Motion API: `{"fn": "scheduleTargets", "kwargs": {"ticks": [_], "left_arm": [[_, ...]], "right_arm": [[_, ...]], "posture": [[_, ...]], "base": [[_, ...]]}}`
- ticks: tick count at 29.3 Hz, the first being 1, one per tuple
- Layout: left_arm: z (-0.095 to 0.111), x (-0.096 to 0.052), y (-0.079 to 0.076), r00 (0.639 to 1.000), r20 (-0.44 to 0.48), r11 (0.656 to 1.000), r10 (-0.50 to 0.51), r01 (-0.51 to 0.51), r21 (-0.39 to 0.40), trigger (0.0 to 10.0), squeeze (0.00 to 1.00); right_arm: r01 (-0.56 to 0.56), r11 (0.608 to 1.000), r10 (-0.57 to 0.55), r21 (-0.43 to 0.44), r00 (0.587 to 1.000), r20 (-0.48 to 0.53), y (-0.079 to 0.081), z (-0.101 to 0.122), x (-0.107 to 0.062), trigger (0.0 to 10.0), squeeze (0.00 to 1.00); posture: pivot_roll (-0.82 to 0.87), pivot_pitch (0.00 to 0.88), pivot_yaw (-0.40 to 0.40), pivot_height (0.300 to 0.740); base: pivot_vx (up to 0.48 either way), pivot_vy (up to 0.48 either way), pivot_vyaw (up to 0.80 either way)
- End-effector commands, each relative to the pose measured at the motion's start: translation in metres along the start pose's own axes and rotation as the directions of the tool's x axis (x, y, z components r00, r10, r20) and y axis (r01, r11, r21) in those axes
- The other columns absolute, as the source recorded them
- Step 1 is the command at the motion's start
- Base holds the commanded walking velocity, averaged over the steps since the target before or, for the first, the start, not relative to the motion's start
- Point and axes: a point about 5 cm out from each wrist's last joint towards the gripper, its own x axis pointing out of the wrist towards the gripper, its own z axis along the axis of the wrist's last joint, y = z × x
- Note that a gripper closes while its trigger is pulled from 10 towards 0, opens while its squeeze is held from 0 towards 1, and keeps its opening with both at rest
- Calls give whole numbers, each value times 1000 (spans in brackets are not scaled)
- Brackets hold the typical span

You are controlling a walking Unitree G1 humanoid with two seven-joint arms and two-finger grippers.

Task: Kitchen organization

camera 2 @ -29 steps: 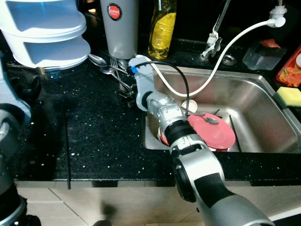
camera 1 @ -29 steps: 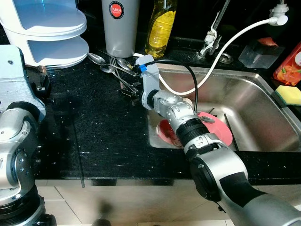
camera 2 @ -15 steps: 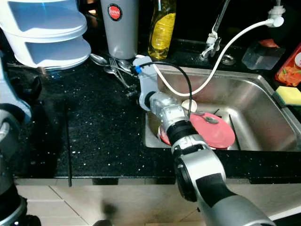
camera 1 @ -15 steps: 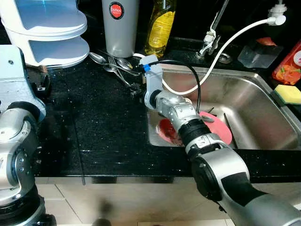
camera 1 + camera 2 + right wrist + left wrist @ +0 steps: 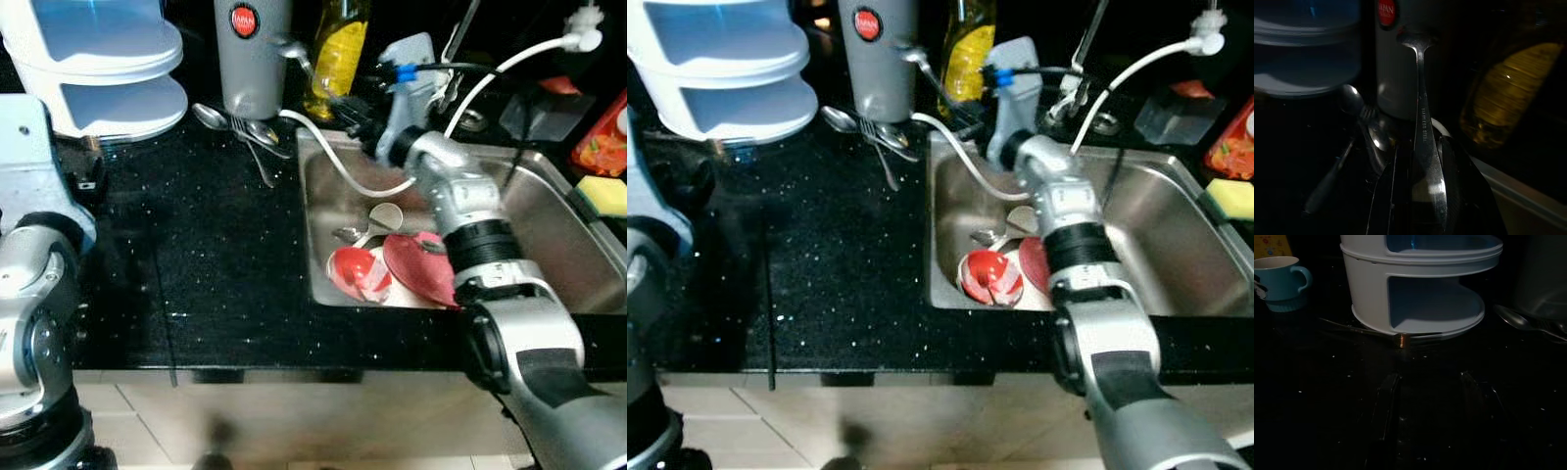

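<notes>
My right gripper [image 5: 350,106] is raised over the sink's back-left corner, shut on a steel cutlery piece [image 5: 1422,128]. Its free end [image 5: 291,51] points toward the grey tumbler [image 5: 253,54]. Which kind of utensil it is stays hidden between the fingers. More spoons and a fork [image 5: 240,132] lie on the black counter in front of the tumbler. In the sink [image 5: 549,196] sit a red bowl [image 5: 358,272], a pink plate [image 5: 421,266] and a spoon [image 5: 364,227]. My left gripper [image 5: 1428,376] hovers open over the counter, facing a white-and-blue tiered container [image 5: 1420,284].
A yellow oil bottle [image 5: 338,49] stands behind the right gripper. A white hose [image 5: 490,78] loops across the sink. A yellow sponge [image 5: 602,194] and a red packet [image 5: 602,142] are at the right. A blue mug [image 5: 1281,281] stands beside the tiered container.
My right gripper rose from the counter at the sink's left edge and swung back and right, taking one cutlery piece along. The bowl and plate in the sink are now uncovered.
</notes>
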Motion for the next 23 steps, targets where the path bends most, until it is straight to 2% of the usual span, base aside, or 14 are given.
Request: {"fn": "scheduleTargets", "kwargs": {"ticks": [1,4,6,8,11,14,15,16,17,18,19,20,21,23], "left_arm": [[-1,1,-4,1000,0,1000,-20,20,1,10000,0],[-2,4,-5,999,-6,999,-37,37,3,10000,0],[-2,6,-6,999,-8,999,-47,47,5,10000,0],[-1,9,-10,997,-9,997,-73,73,7,10000,0],[0,11,-14,996,-6,996,-89,89,5,10000,0],[8,17,-38,980,15,980,-200,200,-19,10000,0],[8,17,-38,980,15,980,-200,200,-19,10000,0],[11,18,-47,968,22,968,-249,249,-29,10000,0],[14,16,-68,920,22,919,-390,391,-45,10000,0],[14,16,-68,920,22,919,-390,391,-45,10000,0],[14,13,-78,891,16,889,-454,454,-59,10000,0],[14,11,-87,863,11,860,-505,505,-71,10000,0],[13,8,-97,832,-1,828,-555,553,-87,10000,0],[6,0,-121,770,-40,769,-637,632,-92,10000,0]], "right_arm": [[17,998,-20,-55,998,-57,-10,-12,-9,10000,0],[99,983,-135,-154,961,-241,-38,-52,-37,10000,0],[127,979,-170,-161,940,-297,-42,-66,-45,10000,0],[123,971,-198,-207,897,-394,-43,-89,-58,10000,0],[101,965,-200,-243,880,-431,-41,-97,-62,10000,0],[44,954,-193,-298,848,-494,-36,-111,-68,10000,0],[44,954,-193,-298,848,-494,-36,-111,-68,10000,0],[36,951,-192,-307,847,-496,-35,-112,-68,10000,639],[49,953,-192,-300,863,-467,-33,-107,-62,10000,1000],[49,953,-192,-300,863,-467,-33,-107,-62,10000,1000],[67,953,-200,-297,874,-443,-32,-102,-59,10000,1000],[90,952,-210,-293,887,-411,-31,-98,-55,10000,137],[119,954,-221,-277,902,-371,-30,-91,-50,10000,0],[177,957,-241,-230,926,-290,-22,-78,-37,10000,0]], "posture": [[307,0,-59,740],[286,0,-34,740],[280,0,-27,740],[271,0,-16,740],[264,0,-10,740],[251,0,5,740],[251,0,5,740],[244,0,10,740],[240,0,12,740],[240,0,12,740],[238,0,13,740],[235,0,12,740],[235,0,12,740],[228,0,12,740]], "base": [[0,0,0],[0,0,0],[0,0,0],[0,0,0],[0,0,0],[0,0,0],[0,0,0],[0,0,0],[0,0,0],[0,0,0],[0,0,0],[0,0,0],[0,0,0],[0,0,0]]}}
